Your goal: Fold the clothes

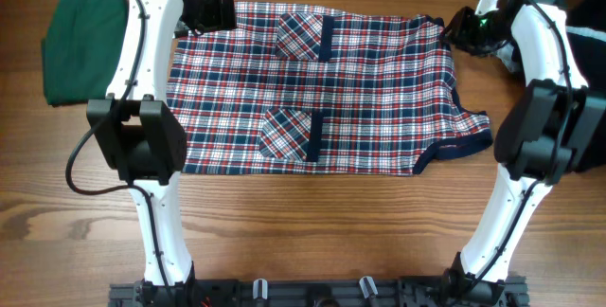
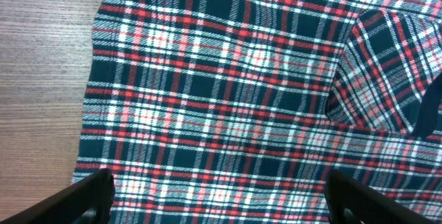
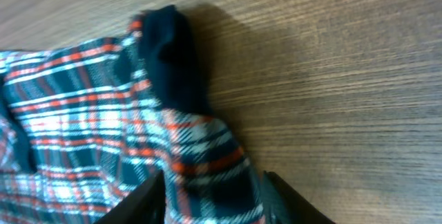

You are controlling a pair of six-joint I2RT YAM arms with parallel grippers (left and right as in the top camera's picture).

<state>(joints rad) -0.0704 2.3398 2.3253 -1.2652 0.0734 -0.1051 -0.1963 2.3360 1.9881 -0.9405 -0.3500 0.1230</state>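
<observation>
- We see bare table (image 1: 312, 236) all along the near edge of the plaid dress (image 1: 379, 99), giving open passage between the two arm bases.
- The left arm (image 1: 142, 99) overhangs the dress's left edge, and a folded green garment (image 1: 80, 46) lies just beyond.
- The right arm (image 1: 544, 127) stands beside the shoulder end, and a black garment (image 1: 592, 18) crowds that corner.
- The dress's middle is reachable from above.

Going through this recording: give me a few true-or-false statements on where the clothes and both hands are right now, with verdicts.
1. The plaid dress lies spread out on the table. True.
2. The green garment lies on top of the dress. False: it lies on the table beside the dress.
3. The left hand is open over the dress. True.
4. The right hand straddles bare wood. False: dress fabric sits between its fingers.
</observation>
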